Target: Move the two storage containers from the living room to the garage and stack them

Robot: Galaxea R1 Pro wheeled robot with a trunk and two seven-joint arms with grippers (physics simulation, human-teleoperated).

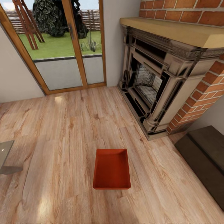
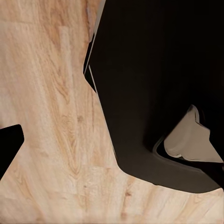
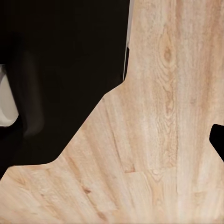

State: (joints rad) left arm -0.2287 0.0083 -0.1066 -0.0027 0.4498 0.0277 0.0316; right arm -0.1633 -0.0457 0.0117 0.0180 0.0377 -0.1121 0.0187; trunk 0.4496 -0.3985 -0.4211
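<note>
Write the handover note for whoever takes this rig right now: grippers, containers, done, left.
Grippers: in both wrist views I cannot tell how the jaws stand; nothing orange-red shows near them.
Containers: one orange-red rectangular open-top bin sits empty on the light wood-plank floor of the living room, straight ahead, near the red-brick fireplace with a carved stone surround.
Done: nothing shown moved yet.
Left: pick up this bin, find the second, carry both to the garage, stack them.

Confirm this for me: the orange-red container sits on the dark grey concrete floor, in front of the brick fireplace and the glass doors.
Not quite. The orange-red container sits on light wood-plank flooring, not dark grey concrete; the head view shows it plainly. The rest holds: the brick fireplace and the glass doors stand beyond it.
</note>
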